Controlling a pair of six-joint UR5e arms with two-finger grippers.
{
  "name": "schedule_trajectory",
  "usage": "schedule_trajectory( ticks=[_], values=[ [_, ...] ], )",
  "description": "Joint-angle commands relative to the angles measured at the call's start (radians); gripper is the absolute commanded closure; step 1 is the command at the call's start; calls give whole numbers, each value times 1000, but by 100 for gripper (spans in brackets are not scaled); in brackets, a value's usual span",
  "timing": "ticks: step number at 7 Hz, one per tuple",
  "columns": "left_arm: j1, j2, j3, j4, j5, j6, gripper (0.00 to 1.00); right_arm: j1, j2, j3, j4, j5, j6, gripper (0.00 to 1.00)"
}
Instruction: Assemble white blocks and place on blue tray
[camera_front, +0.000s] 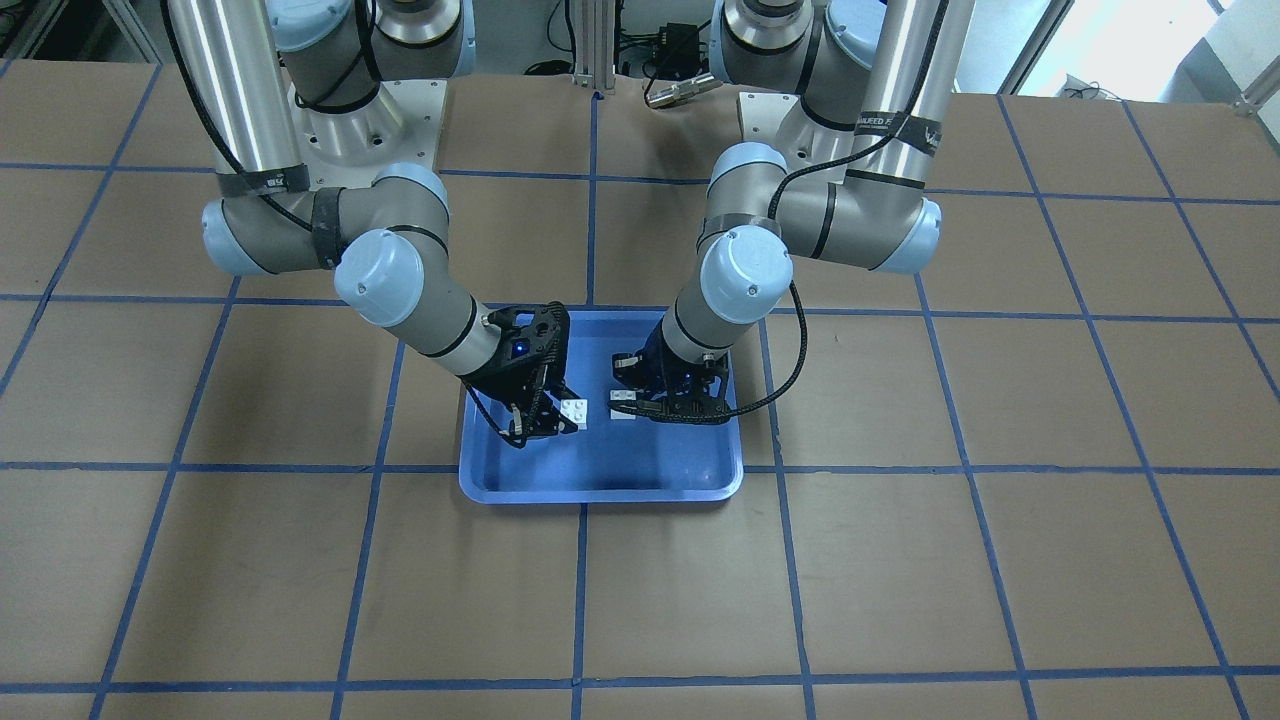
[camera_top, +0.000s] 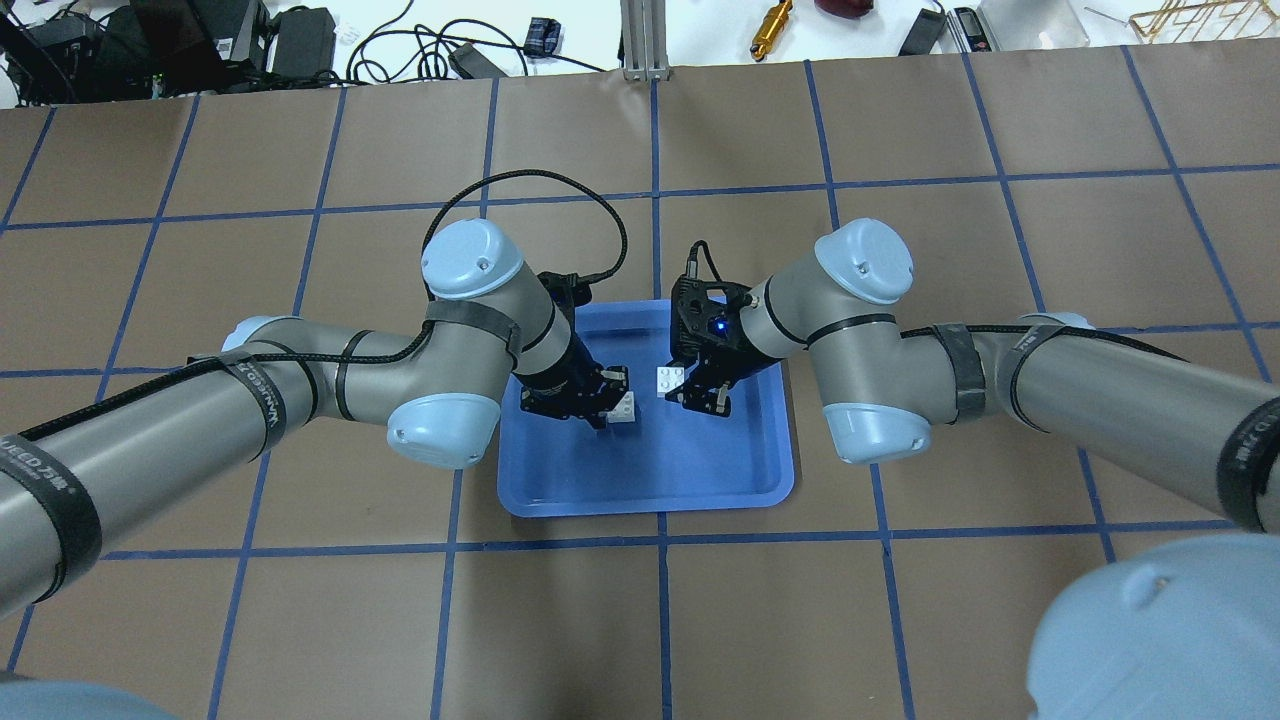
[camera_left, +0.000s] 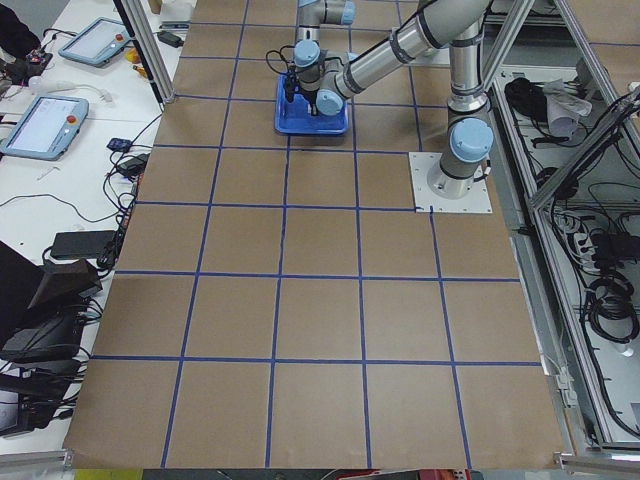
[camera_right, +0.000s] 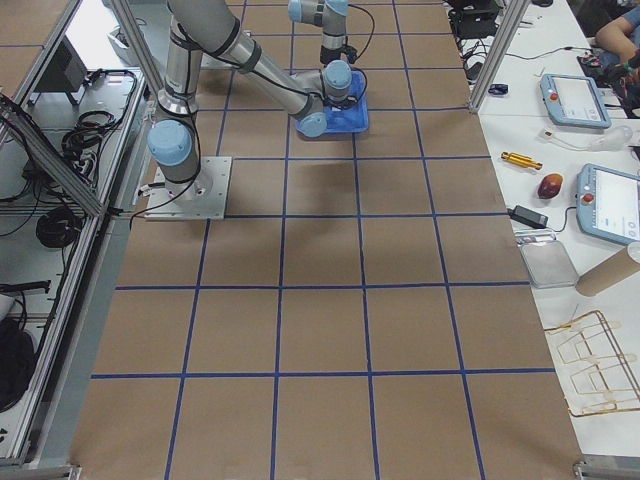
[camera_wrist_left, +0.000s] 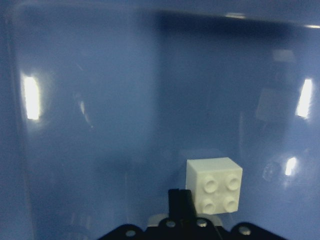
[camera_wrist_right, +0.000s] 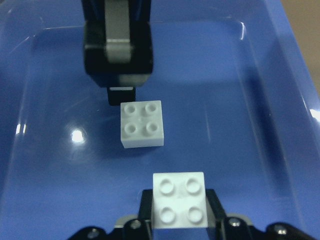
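Two white bricks (camera_wrist_right: 142, 123), not yet joined, inside the blue tray (camera_top: 650, 470).
The right gripper (camera_wrist_right: 178, 202) is clamped on the held brick (camera_wrist_right: 178, 197); the left gripper (camera_wrist_left: 180, 202) looks closed on nothing, its tip just beside the loose brick (camera_wrist_left: 215, 186). Both bricks are near the tray's middle, clear of its edges.

brown tbl (camera_front: 1000, 400) w/ blue tape grid (camera_front: 590, 250)

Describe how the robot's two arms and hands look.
Both the left arm and the right arm are silver-grey tubes with pale blue joint caps, black straps with white lettering, and a black braided cable. The left hand and the right hand are black; the right one shows a blue light.
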Motion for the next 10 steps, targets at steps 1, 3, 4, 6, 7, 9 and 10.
schedule_trajectory(
  ticks=[1,3,4,6,7,9,10],
  values=[
    [0,0,-1,1,1,-1,99,19,5,-1,-9,0,11,100],
    [0,0,0,1,1,-4,99,28,7,-1,-11,2,25,100],
    [0,0,0,1,1,-4,99,36,8,1,-11,0,36,100],
    [0,1,2,6,-1,-4,99,38,10,2,-10,0,37,100],
    [0,1,1,4,1,-3,99,38,21,1,-13,0,37,100],
    [0,1,2,6,1,-7,99,44,25,2,-26,0,68,100],
    [0,1,1,6,1,-6,99,59,24,-1,-29,-1,91,100]
  ],
)
